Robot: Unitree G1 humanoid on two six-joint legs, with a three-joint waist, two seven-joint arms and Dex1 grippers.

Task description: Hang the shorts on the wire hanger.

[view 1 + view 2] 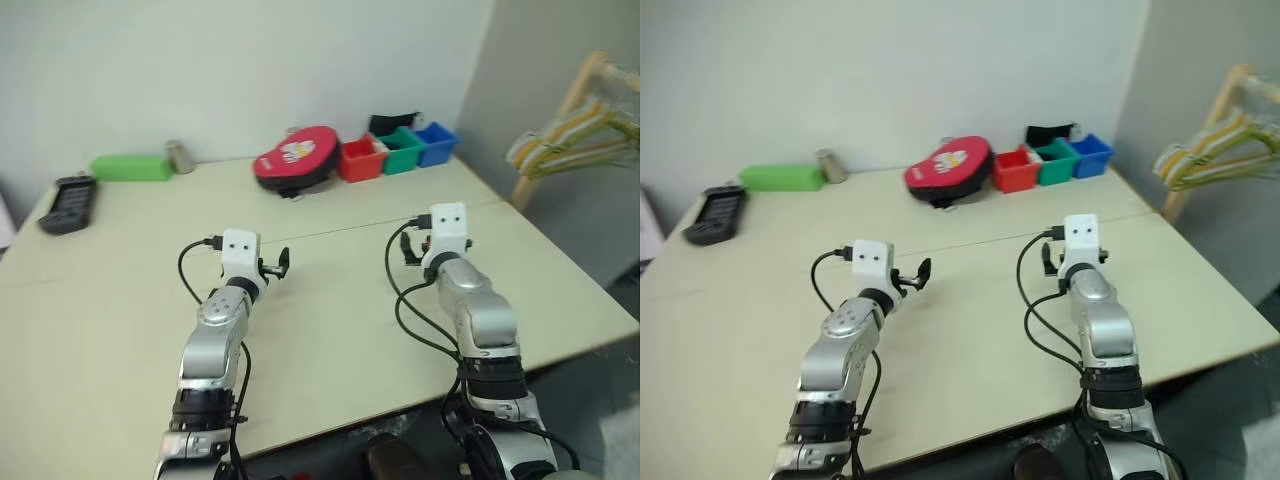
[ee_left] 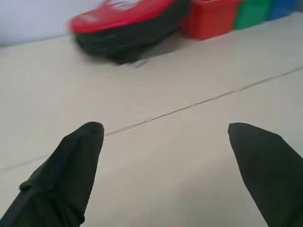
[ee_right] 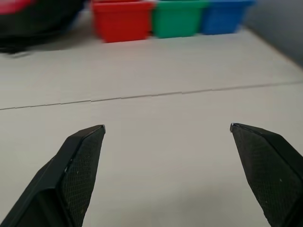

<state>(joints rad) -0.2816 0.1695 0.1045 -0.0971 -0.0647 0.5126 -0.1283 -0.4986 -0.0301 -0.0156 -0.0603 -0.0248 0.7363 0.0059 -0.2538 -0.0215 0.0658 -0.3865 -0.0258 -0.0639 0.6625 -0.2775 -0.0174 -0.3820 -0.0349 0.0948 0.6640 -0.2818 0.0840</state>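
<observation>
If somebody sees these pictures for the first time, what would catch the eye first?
Probably the two arms over the bare table, left gripper and right gripper both open and holding nothing. Next, the colours by the back wall: a red pouch beside red, green and blue bins. Striped hangers hang on a rack beyond the table's right side.

Head cams look fwd/down over table [image 1: 120,300]; wrist cams low, near it, both facing red bin [image 3: 122,20]
</observation>
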